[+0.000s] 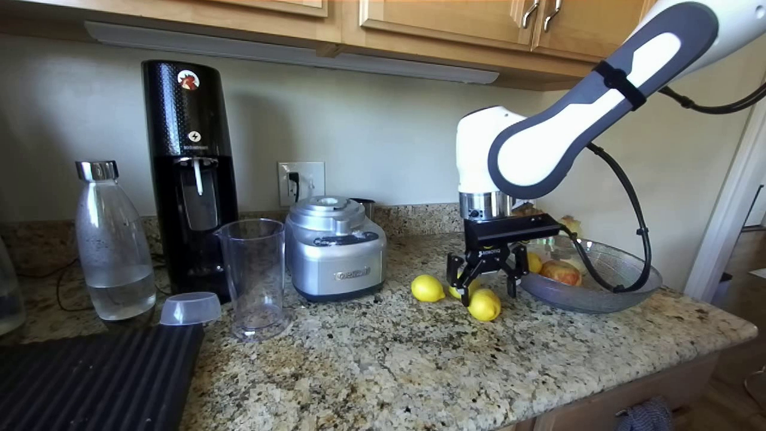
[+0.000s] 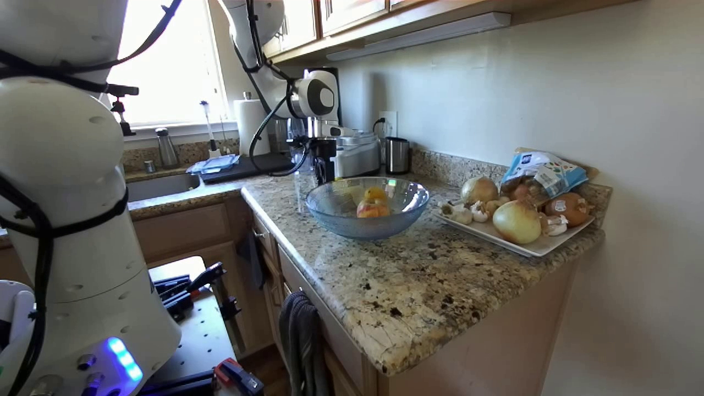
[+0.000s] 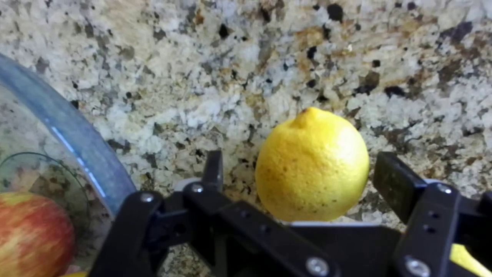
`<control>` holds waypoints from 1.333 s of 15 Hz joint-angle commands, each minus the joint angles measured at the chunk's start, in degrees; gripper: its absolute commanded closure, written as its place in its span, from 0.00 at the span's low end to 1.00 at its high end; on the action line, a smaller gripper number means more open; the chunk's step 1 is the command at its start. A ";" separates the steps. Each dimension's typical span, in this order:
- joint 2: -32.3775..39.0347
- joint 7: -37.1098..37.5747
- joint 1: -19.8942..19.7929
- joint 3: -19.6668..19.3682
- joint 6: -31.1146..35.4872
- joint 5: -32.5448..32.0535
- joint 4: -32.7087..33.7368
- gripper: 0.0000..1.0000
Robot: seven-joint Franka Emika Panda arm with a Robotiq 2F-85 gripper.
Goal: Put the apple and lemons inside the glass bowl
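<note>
Beside the bowl (image 2: 367,226), the tool (image 1: 489,296) stands spread over or around a lemon (image 3: 312,165), hard to tell which. Two more lemons (image 1: 427,288) lie farther from the bowl; the apple (image 2: 373,208) and another lemon (image 2: 375,193) sit inside the bowl.

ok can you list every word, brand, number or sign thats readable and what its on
"sodastream": black soda maker
Lightning-bolt sign: same machine, above that name
Red-and-white picture sticker: near its top, no legible words
"ROBOTIQ", tiny: gripper
Too blurred or small to read: badge on the food processor, blue-and-white bag, sticker on an onion
No legible numbers
</note>
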 commanded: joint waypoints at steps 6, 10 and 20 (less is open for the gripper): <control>1.68 1.04 1.49 -1.31 0.57 -1.88 0.15 0.00; 2.55 0.58 1.60 -1.38 1.45 -2.64 0.15 0.00; 2.90 -0.15 1.60 -1.44 3.87 -3.02 0.15 0.49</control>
